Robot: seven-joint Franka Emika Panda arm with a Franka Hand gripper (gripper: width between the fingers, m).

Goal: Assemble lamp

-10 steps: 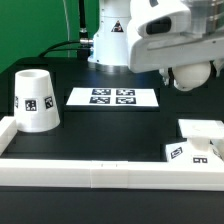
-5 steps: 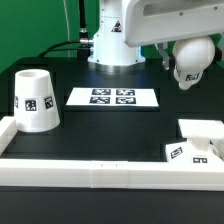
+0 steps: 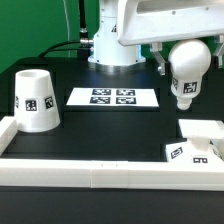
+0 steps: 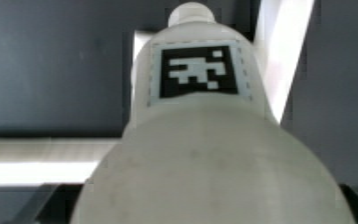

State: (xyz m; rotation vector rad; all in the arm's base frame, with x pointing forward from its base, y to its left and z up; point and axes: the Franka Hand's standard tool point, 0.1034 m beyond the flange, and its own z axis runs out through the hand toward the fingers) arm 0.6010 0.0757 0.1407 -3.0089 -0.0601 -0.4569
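Note:
The white rounded bulb hangs in my gripper, neck pointing down, above the table at the exterior view's right. It fills the wrist view, its square tag facing the camera. The dark fingers show only at its sides, shut on its wide end. The flat square base lies below and a little nearer the front, apart from the bulb. A strip of the base shows beyond the bulb's neck in the wrist view. The tapered shade stands upright at the exterior view's left.
The marker board lies flat in the middle, in front of the arm's base. A long white rail runs along the table's front edge and turns up its left side.
The gripper has risen slightly and turned the bulb from a slant to neck-down; more of the bulb now shows below the hand. Shade and base have not moved.

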